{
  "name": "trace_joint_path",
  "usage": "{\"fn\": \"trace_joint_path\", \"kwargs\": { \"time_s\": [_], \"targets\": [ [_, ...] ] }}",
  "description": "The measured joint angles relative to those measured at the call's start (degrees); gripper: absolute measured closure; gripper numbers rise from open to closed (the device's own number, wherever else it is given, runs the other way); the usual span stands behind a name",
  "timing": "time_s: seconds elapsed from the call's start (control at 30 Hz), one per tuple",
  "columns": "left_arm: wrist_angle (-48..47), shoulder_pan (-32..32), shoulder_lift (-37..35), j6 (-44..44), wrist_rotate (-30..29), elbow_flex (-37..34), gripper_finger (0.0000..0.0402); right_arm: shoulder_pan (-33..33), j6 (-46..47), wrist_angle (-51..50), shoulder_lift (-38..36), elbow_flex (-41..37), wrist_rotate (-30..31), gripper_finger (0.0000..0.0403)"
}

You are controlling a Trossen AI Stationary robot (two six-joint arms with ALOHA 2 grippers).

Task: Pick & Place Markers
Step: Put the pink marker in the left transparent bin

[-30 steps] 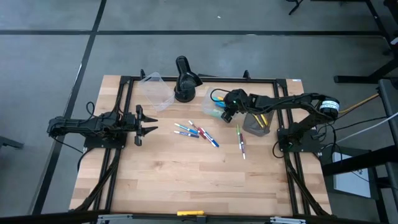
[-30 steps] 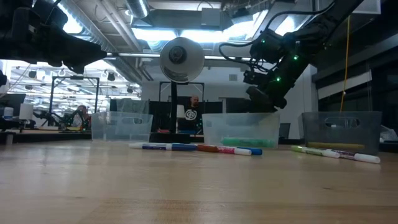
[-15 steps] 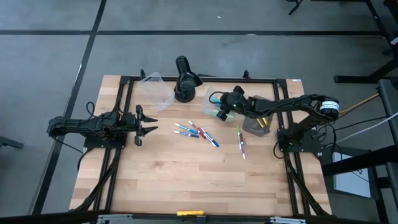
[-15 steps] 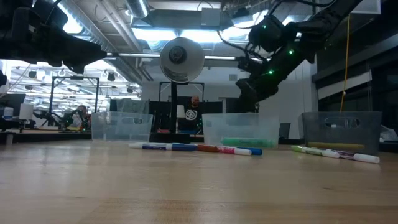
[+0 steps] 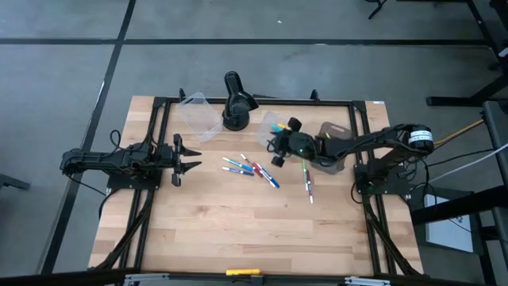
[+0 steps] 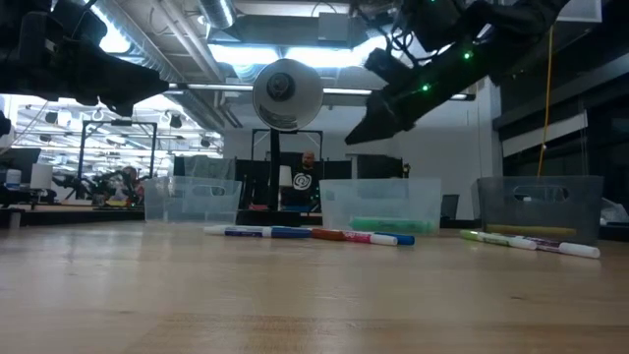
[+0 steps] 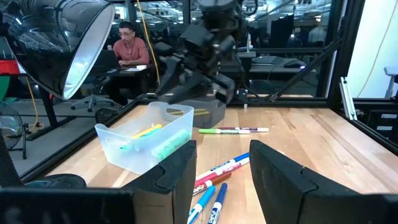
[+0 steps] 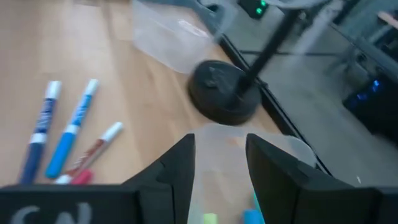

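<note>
Markers lie on wooden table [image 5: 214, 230] above grey floor [image 5: 63, 71].

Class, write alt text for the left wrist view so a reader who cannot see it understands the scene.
Between the left gripper's two open dark fingers, markers lie on the wooden table. A clear tub beside them holds more markers, and the right arm hangs above it. A black lamp stands at one side, and a person sits at a desk beyond.

Lamp [image 5: 235, 103] at the table's [image 5: 214, 230] far edge, a tub [image 5: 197, 114] to its left, another tub [image 5: 272, 129] to its right. Markers [image 5: 251, 169] clustered mid-table, two more markers [image 5: 307, 180] right of them. Third tub [image 5: 332, 147] farther right.
</note>
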Motion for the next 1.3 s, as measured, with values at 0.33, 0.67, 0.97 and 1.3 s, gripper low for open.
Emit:
{"fn": "trace_joint_path", "kwargs": {
  "time_s": [0.33,0.67,0.97,1.3],
  "targets": [
    [0.00,0.00,-0.02,0.00,0.00,0.00,0.0258,6.81,-5.85,-0.59,-0.02,0.00,-10.07,0.0261],
    [0.00,0.00,0.00,0.00,0.00,0.00,0.0258,10.40,-2.26,-5.99,-0.02,0.00,-15.74,0.0261],
    [0.00,0.00,-0.01,0.00,0.00,0.00,0.0258,11.47,12.34,-23.90,-0.02,4.13,-20.16,0.0261],
    [0.00,0.01,0.00,0.00,0.00,0.00,0.0258,13.01,36.56,-53.54,-0.02,10.88,-20.21,0.0261]
  ]
}}
